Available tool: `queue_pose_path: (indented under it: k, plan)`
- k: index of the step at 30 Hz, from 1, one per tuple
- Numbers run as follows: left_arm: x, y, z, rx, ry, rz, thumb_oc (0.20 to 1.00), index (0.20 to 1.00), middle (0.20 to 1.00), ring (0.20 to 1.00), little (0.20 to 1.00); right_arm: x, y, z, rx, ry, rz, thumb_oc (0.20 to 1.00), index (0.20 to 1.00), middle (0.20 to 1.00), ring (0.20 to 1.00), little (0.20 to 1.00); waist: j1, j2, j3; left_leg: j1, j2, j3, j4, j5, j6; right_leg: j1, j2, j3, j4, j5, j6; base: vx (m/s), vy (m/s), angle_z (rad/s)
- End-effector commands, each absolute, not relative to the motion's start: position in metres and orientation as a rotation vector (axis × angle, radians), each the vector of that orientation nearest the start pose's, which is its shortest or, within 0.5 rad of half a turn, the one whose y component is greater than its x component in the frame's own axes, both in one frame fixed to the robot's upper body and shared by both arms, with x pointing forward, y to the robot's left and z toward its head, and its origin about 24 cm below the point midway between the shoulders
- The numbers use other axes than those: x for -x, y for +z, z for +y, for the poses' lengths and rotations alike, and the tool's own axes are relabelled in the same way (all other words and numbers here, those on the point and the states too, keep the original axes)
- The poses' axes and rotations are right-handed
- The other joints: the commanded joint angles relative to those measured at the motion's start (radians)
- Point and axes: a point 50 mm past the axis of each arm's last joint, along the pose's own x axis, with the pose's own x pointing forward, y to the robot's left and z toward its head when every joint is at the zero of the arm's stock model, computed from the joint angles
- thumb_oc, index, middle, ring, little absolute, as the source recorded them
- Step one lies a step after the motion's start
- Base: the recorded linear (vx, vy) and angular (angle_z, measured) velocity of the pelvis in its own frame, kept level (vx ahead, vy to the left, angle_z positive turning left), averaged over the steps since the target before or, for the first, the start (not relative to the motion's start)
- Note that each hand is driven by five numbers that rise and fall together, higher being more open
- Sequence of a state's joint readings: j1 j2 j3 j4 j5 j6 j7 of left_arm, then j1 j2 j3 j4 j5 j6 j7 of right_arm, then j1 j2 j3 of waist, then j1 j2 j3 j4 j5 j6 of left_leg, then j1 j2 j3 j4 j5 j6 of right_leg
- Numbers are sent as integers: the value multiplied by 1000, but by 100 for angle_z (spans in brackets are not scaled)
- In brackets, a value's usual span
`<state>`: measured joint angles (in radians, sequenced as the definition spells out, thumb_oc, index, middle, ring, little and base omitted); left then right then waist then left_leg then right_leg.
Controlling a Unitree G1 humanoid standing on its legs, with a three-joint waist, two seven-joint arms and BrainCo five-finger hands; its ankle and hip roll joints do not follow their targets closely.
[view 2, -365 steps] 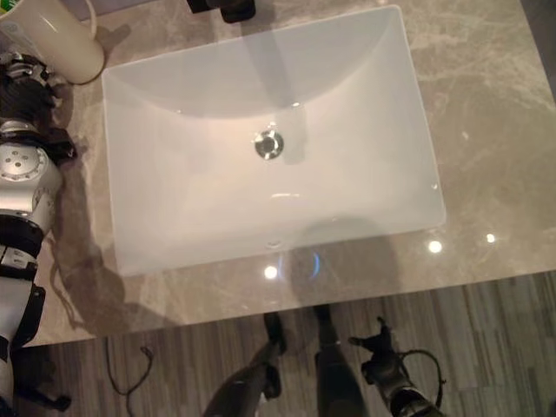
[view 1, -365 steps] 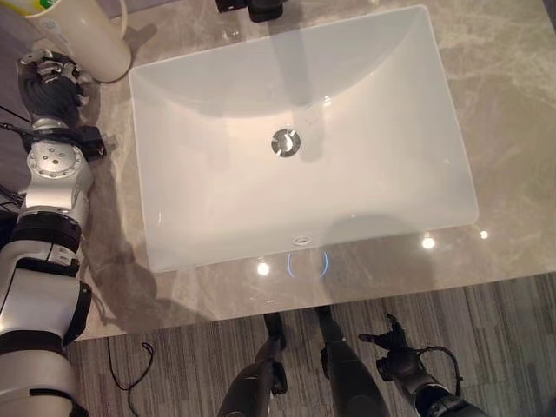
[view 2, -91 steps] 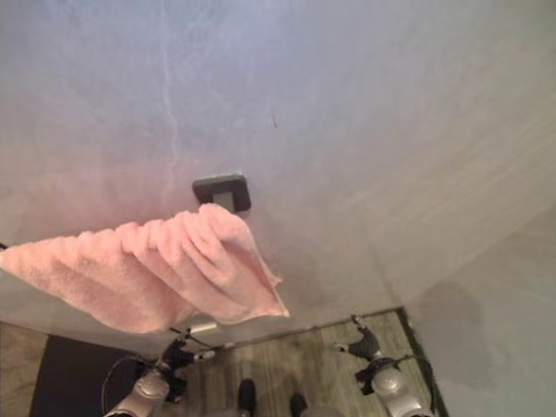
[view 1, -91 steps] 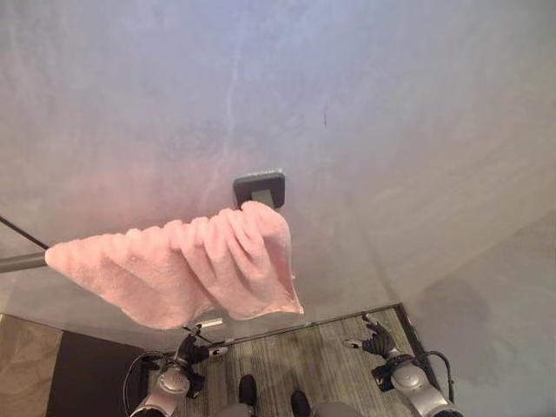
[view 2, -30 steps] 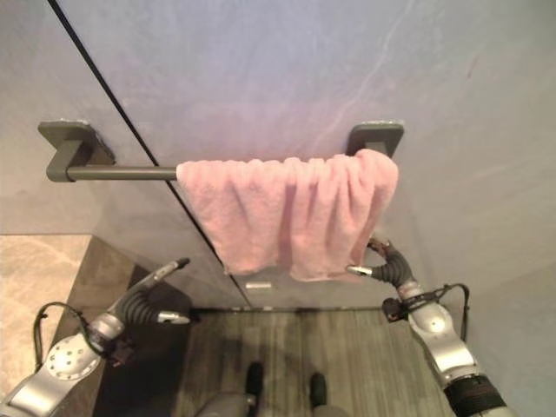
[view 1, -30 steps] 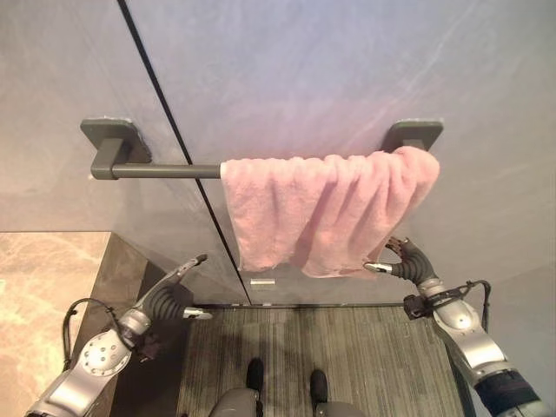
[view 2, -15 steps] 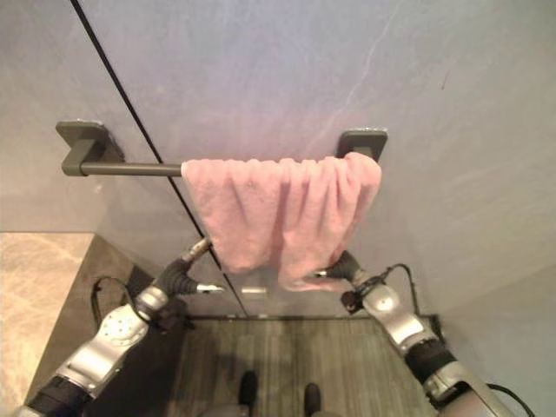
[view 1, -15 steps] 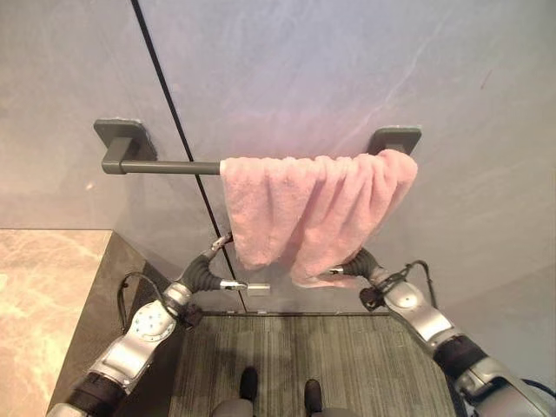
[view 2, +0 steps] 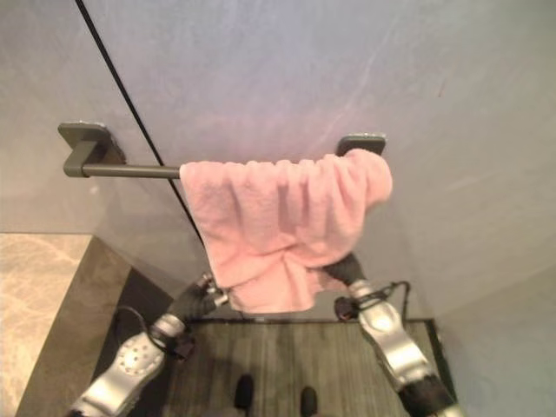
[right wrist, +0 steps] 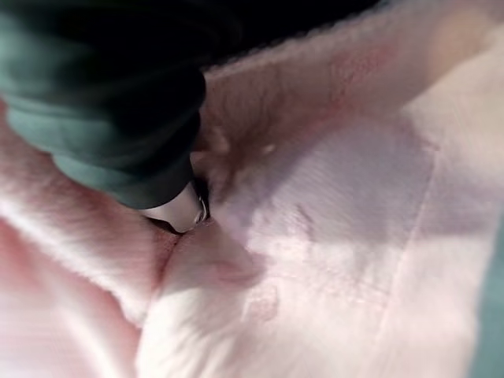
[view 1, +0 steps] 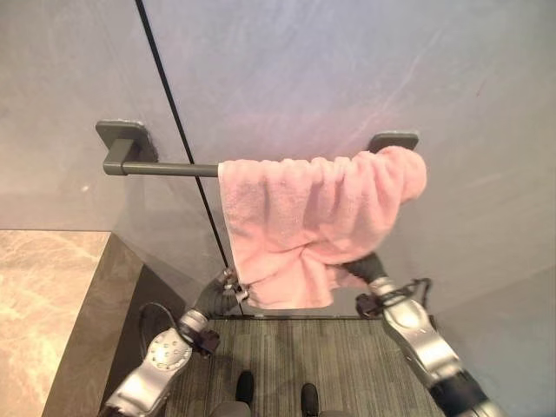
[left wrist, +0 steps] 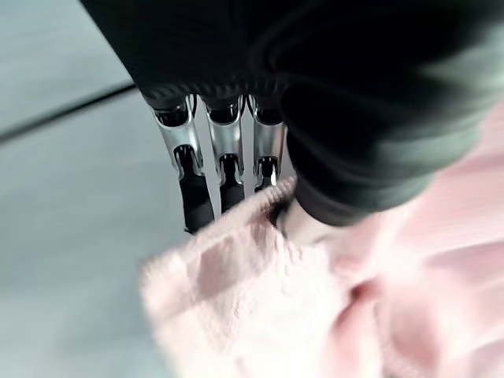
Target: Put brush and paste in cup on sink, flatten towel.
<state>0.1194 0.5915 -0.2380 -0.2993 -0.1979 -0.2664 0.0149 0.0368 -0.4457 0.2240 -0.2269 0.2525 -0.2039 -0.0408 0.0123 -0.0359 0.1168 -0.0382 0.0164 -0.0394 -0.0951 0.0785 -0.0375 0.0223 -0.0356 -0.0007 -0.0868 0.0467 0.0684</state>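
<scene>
Towel (view 1: 304, 217) is the pink one, draped over the dark grey towel bar (view 1: 165, 168) on the grey wall (view 1: 287, 69), bunched toward the right-hand bracket with its lower edge hanging in folds. Compared to half a second back, both hands have closed in on it: the left hand (view 1: 228, 287) was just short of the lower left corner then, and now it's right at that corner. In the left wrist view the straight fingers (left wrist: 195, 189) lie behind the cloth edge while the thumb sits on the front of the fabric, so it looks like the corner is pinched between thumb and fingers. The right hand (view 1: 365, 268) has gone up under the lower right part of the towel, where before its fingertips were still poking out below the hem; the fabric has lifted and bunched there, and the right end on the bar looks puffed up more than before. In the right wrist view the thumb (right wrist: 177, 211) is buried in pink folds, so can't tell whether that hand is clamped or loose. Stone tabletop (view 1: 43, 287) sits off at the lower left
</scene>
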Motion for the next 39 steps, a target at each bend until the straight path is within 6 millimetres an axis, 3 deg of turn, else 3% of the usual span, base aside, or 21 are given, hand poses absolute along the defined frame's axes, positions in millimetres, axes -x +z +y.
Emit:
queue_pose_path:
  k: [1,5,7,13,15,16,17,18,19,20,22,25,27,30,33,39]
  plan:
    - [-213,112,178,-194,-282,-422,200,200,200,200,200,-236,122,-162,-8,259,-465,200,200,200,200,200,-3,-25,-71,10,-22,-14,25,-61,9,-45,-18,50,41,-31,56,34,-16,-2]
    - [-211,120,181,-175,-225,-464,200,200,200,200,200,-238,121,-164,46,214,-465,200,200,200,200,200,1,-26,-72,8,-21,-19,21,-55,5,-40,-21,44,34,-30,56,-12,-1,1]
    - [-207,142,178,-148,-208,-584,200,200,200,200,200,-235,138,-156,-92,267,-541,200,200,200,200,200,6,-29,-71,2,-20,-17,20,-52,1,-45,-23,43,30,-24,60,-17,-7,2]
    - [-198,152,187,-203,-117,-649,200,200,200,200,200,-231,145,-144,-185,342,-561,200,200,200,200,200,20,-32,-71,2,-20,-17,17,-53,-2,-41,-26,40,25,-22,60,-5,-3,2]
    - [-200,142,188,-184,-103,-603,200,200,200,200,200,-235,138,-137,-203,361,-522,200,200,200,200,200,23,-33,-69,3,-21,-19,17,-52,-2,-38,-27,39,23,-22,59,-19,-6,1]
    - [-213,50,192,-113,-45,-162,200,200,200,200,200,-253,83,-114,-214,373,-239,200,200,200,200,200,42,-33,-61,4,-23,-30,20,-49,0,-30,-30,29,23,-23,56,-39,-11,2]
    - [-213,50,191,-113,-45,-164,200,200,200,200,200,-254,83,-114,-214,374,-240,200,200,200,200,200,42,-33,-62,0,-24,-31,19,-46,0,-33,-30,28,22,-21,57,-58,-16,4]
    - [-215,27,192,-110,-28,-58,200,200,200,200,200,-261,68,-108,-114,348,-172,200,200,200,200,200,50,-32,-61,-3,-25,-35,19,-43,0,-33,-30,24,23,-21,55,-45,2,11]
    - [-222,46,193,-145,-42,-144,200,200,200,200,200,-265,86,-112,-2,323,-270,200,200,200,200,200,62,-27,-55,-9,-27,-42,20,-40,0,-33,-31,19,23,-21,55,-39,2,18]
    - [-222,46,193,-145,-42,-144,200,200,200,200,200,-265,86,-112,-2,323,-270,200,200,200,200,200,62,-26,-55,-8,-27,-42,20,-40,0,-33,-31,19,23,-21,55,-36,14,28]
    - [-217,67,190,-109,-64,-241,200,200,200,200,200,-260,110,-108,-223,372,-369,200,200,200,200,200,73,-27,-46,-17,-29,-50,22,-36,-1,-39,-32,13,23,-19,57,-27,16,20]
    - [-208,86,196,-130,-52,-327,200,200,200,200,200,-248,134,-111,-200,396,-491,200,200,200,200,200,80,-31,-48,-22,-32,-56,17,-35,-3,-41,-36,4,18,-18,59,-2,8,7]
    - [-206,97,198,-118,-24,-382,200,200,200,200,200,-248,136,-113,-196,377,-510,200,200,200,200,200,85,-34,-46,-30,-33,-63,14,-30,-5,-42,-39,-4,14,-18,60,-21,1,18]
    - [-209,96,197,-123,2,-389,200,200,200,200,200,-249,134,-110,-183,358,-500,200,200,200,200,200,89,-35,-43,-36,-36,-70,13,-27,-5,-43,-41,-10,13,-15,60,-12,-2,14]
    - [-206,110,195,-157,-1,-467,200,200,200,200,200,-239,147,-109,-231,405,-562,200,200,200,200,200,90,-35,-42,-43,-36,-74,12,-25,-7,-47,-42,-12,10,-14,61,-6,6,7]
    - [-202,107,202,-140,109,-472,200,200,200,200,200,-239,140,-106,-200,402,-526,200,200,200,200,200,94,-40,-40,-42,-35,-71,9,-27,-7,-50,-43,-11,8,-12,62,1,-3,1]
